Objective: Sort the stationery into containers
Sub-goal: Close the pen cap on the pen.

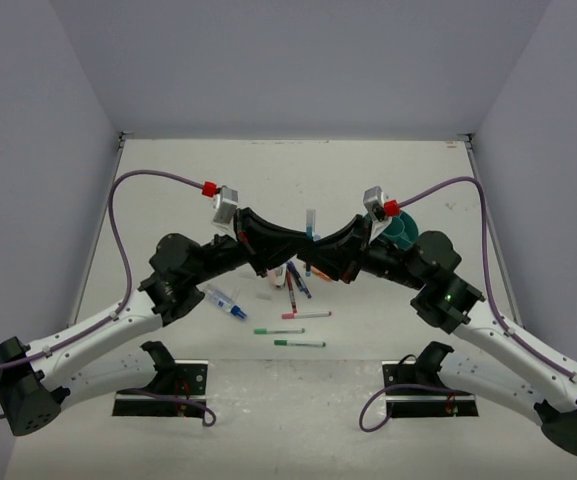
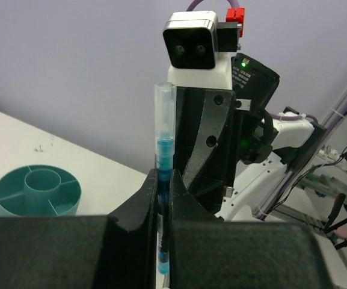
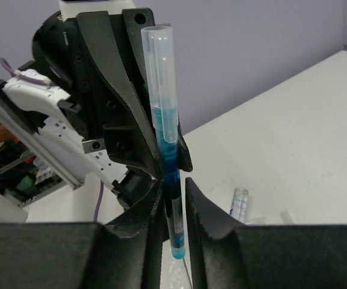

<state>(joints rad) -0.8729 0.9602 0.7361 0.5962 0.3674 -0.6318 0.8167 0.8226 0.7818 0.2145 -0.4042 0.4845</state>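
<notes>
Light: bright, even, diffuse, falling from above. Shadows: faint, soft-edged, short on the white table (image 1: 168,170). Glare: pale streaks down the clear cap of the blue pen (image 3: 166,132); dull sheen on my black jaws. Focus: overhead view sharp; in both wrist views my nearest jaws go soft and the far clutter blurs.
</notes>
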